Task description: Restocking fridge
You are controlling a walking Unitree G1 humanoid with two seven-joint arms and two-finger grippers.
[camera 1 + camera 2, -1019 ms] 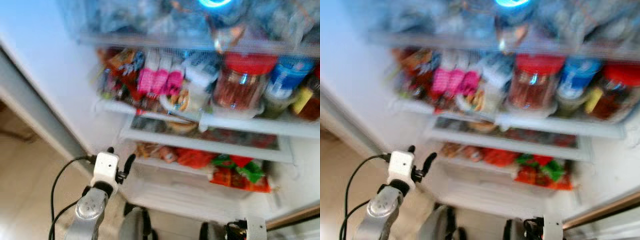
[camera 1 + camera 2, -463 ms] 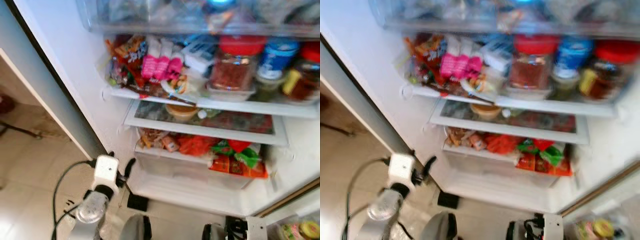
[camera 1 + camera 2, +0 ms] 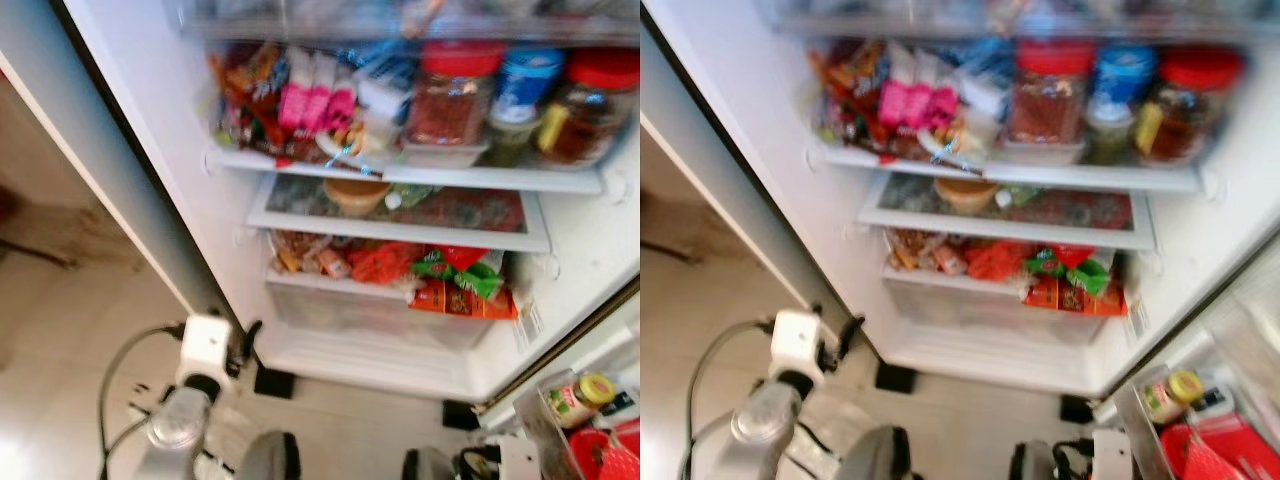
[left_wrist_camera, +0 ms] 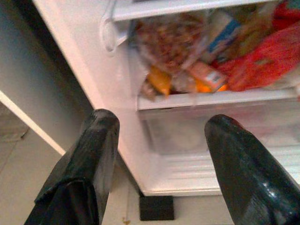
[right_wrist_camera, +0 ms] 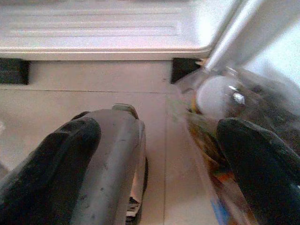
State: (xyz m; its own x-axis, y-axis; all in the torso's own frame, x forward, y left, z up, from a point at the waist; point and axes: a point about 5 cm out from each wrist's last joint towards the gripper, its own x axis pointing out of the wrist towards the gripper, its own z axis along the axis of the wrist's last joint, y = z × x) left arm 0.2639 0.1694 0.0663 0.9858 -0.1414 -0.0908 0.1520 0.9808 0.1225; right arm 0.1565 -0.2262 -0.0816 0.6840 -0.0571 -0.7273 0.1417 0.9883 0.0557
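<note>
Fridge [image 3: 150, 130] shelves stand open ahead of both grippers, and they are already crowded: jars with red lids [image 3: 447, 95] and pink packets [image 3: 315, 95] on the upper shelf, a bowl [image 3: 357, 193] on the glass shelf below, and red and green packets [image 3: 440, 280] heaped over the clear drawer [image 3: 375, 320] at the bottom. Much of the stocking looks done, as far as the pictures tell. More sits beyond the right gripper, on its outer side: a clear bin [image 3: 585, 425] on the inside of the fridge's open right door, holding a yellow-lidded jar [image 3: 578, 395] and something red. Nothing is in hand yet, so my guess is the next item still has to be picked up.

The left gripper [image 4: 161, 145] hovers low in front of the fridge's left wall, pointing at the drawer and the packets above it. Its two black fingers [image 4: 96, 154] are spread wide with nothing between them and touching nothing.

The right gripper [image 5: 154, 154] hangs near the floor, aimed at the tiles just before the fridge's base. Its fingers [image 5: 255, 154] are also spread wide and empty; the bin lies just beside one of them, though whether it touches is unclear.
</note>
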